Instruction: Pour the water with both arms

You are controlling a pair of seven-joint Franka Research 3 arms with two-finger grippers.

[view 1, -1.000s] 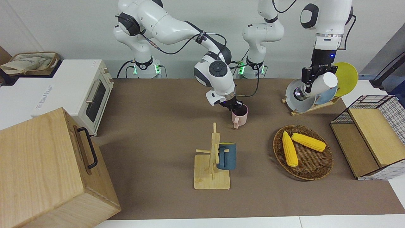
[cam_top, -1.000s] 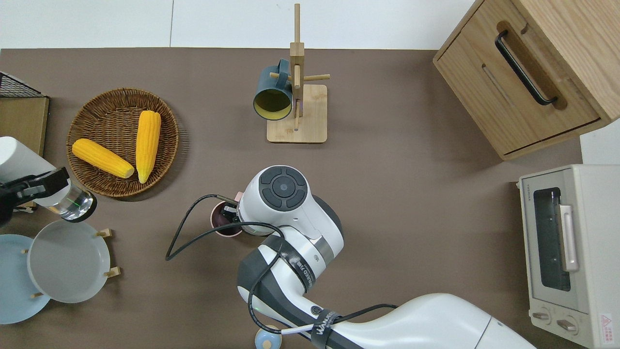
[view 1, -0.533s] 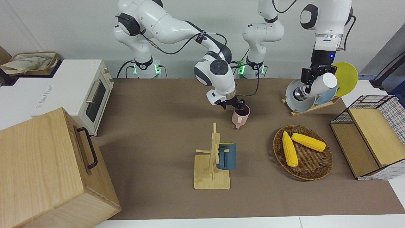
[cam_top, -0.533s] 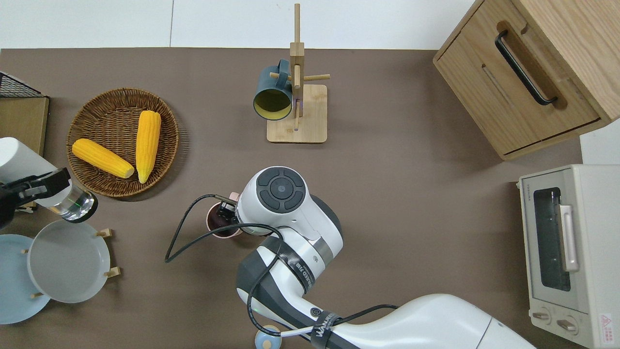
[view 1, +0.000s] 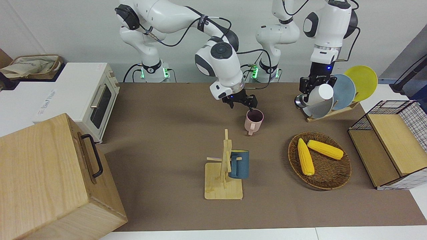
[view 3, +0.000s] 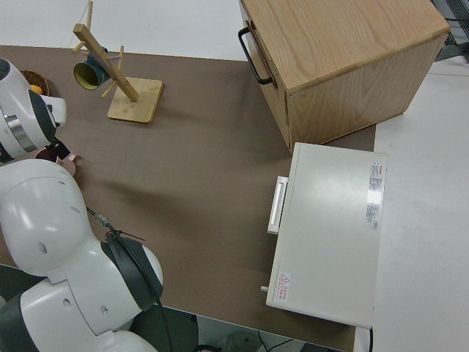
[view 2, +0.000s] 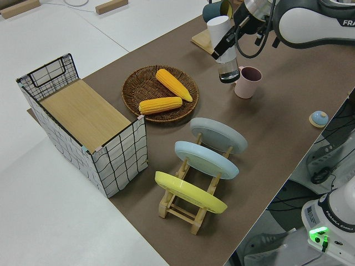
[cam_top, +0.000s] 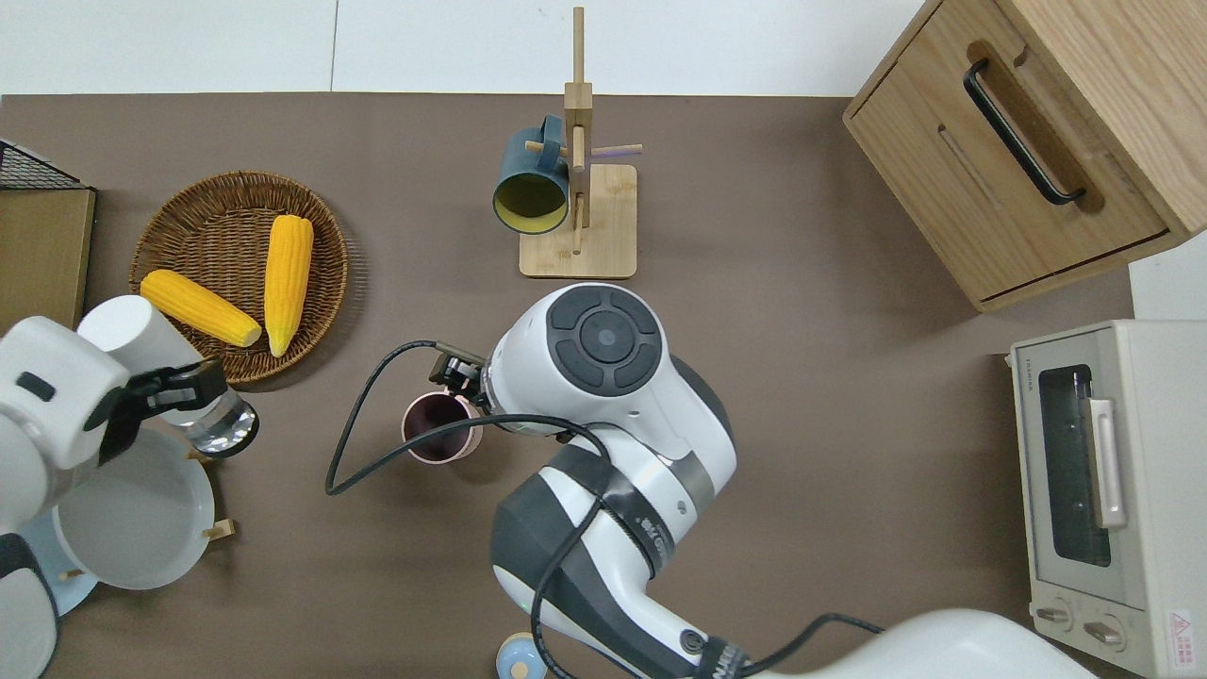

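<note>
A pink cup (view 1: 254, 120) (cam_top: 438, 429) stands upright on the brown mat (view 1: 166, 133) near the table's middle. My right gripper (view 1: 242, 102) hovers just above its rim, open, with nothing between its fingers. My left gripper (view 1: 315, 90) (cam_top: 156, 396) is shut on a tilted white bottle (view 1: 323, 93) (cam_top: 132, 325) (view 2: 218, 27) with a clear end (cam_top: 226, 432). In the overhead view the bottle hangs between the corn basket and the grey plate, its clear end pointing toward the cup. No water shows in these views.
A wooden mug tree with a blue mug (view 1: 238, 164) stands farther from the robots than the cup. Toward the left arm's end are a wicker basket (view 1: 325, 178) with two corn cobs, a plate rack (view 1: 337, 100) and a wire box (view 1: 390, 146). A toaster oven (view 1: 80, 96) and wooden box (view 1: 50, 180) fill the right arm's end.
My right gripper let go of the pink cup's rim and rose; the cup stays on the mat. My left arm carried the bottle toward the cup.
</note>
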